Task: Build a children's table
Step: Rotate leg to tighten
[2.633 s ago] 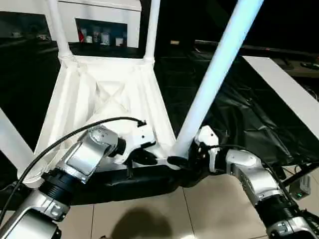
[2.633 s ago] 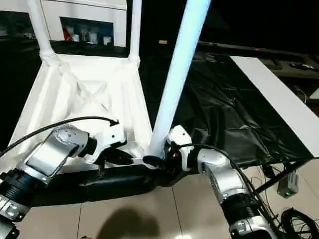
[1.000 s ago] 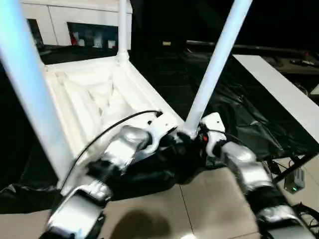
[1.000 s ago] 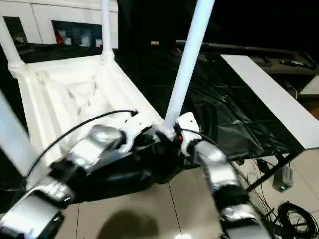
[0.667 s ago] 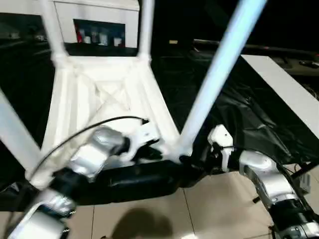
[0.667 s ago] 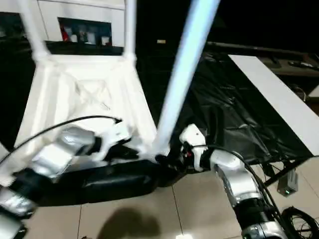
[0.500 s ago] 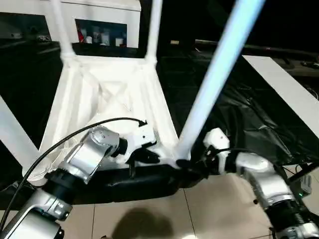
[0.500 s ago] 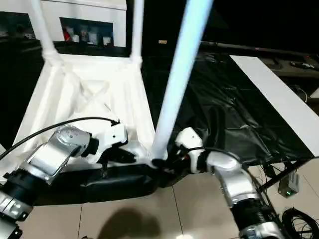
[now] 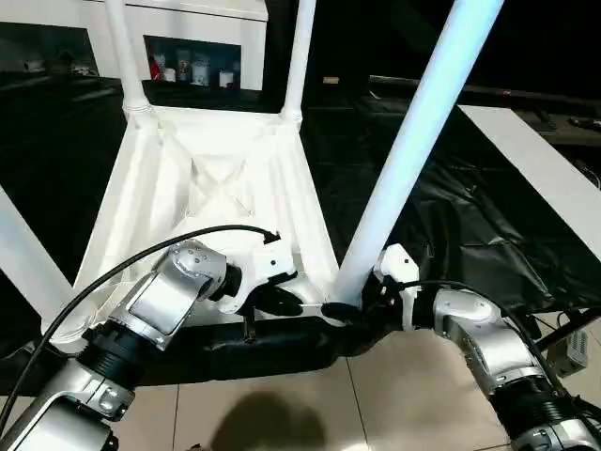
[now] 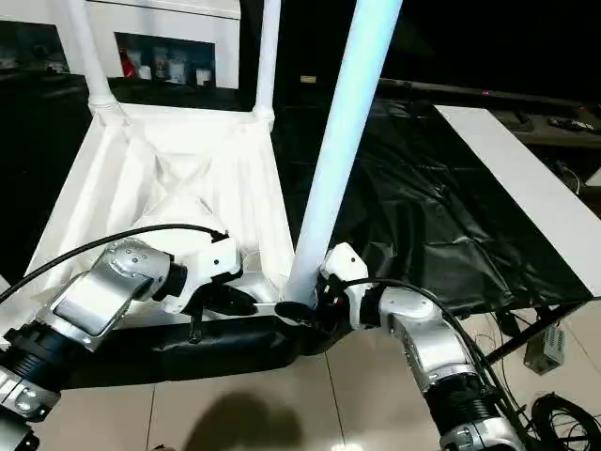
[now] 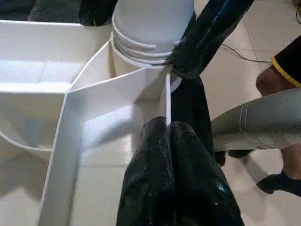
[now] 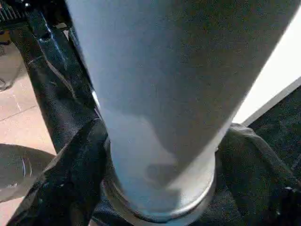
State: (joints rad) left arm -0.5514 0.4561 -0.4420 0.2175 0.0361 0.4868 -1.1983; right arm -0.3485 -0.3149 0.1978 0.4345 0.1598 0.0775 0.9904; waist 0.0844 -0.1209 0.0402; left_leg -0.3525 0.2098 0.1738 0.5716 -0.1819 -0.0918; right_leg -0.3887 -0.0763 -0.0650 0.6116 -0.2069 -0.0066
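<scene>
Writing: none legible on any part. Children's table [image 9: 211, 188] lies upside down on black-sheeted table [image 9: 441, 202], ribbed underside up, legs standing in corner sockets. Near-right leg [image 9: 413, 141], pale blue, rises from socket at near corner. Right end effector [image 12: 155, 188]: fingers spread, one each side of that leg's base, touching it. Left end effector [image 11: 167, 136]: fingers pressed together, tips pinching a thin upright rib of underside just beside same socket. Cabinet [image 9: 192, 42] behind w/ glass door; small items inside, too small to identify.
</scene>
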